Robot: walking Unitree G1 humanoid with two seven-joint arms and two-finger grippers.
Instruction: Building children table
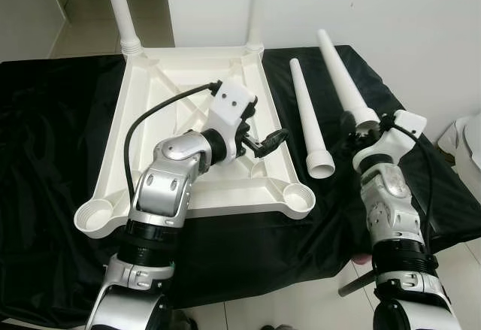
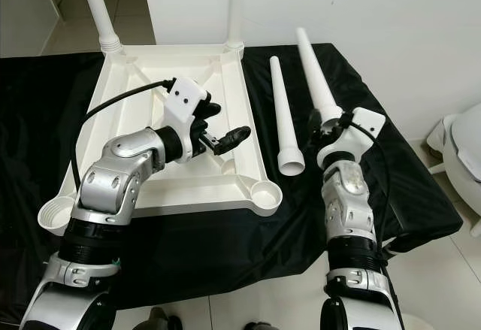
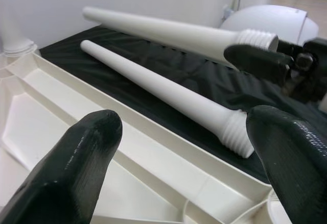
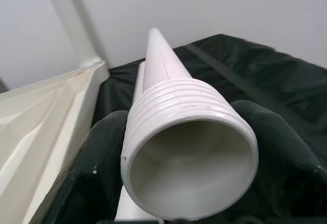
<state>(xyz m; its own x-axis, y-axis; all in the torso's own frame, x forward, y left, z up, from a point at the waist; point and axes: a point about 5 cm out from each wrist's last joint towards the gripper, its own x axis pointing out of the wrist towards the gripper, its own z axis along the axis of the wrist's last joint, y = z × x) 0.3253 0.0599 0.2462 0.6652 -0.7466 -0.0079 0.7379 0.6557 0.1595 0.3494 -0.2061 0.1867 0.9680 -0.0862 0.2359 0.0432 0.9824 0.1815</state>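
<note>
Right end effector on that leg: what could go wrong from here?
The right end effector grips the far table leg at its threaded end, so the long tip may swing and knock the near table leg beside it. The left end effector, open above the upturned tabletop, may block the nearest empty socket.

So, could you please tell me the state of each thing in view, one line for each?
Table top: upside down on the black cloth, two legs already screwed in at the far corners.
Near corner sockets: empty.
Third leg: lying loose on the cloth.
Fourth leg: gripped at its threaded end.
Right pincer: shut on the fourth leg.
Left pincer: open, over the table top.
</note>
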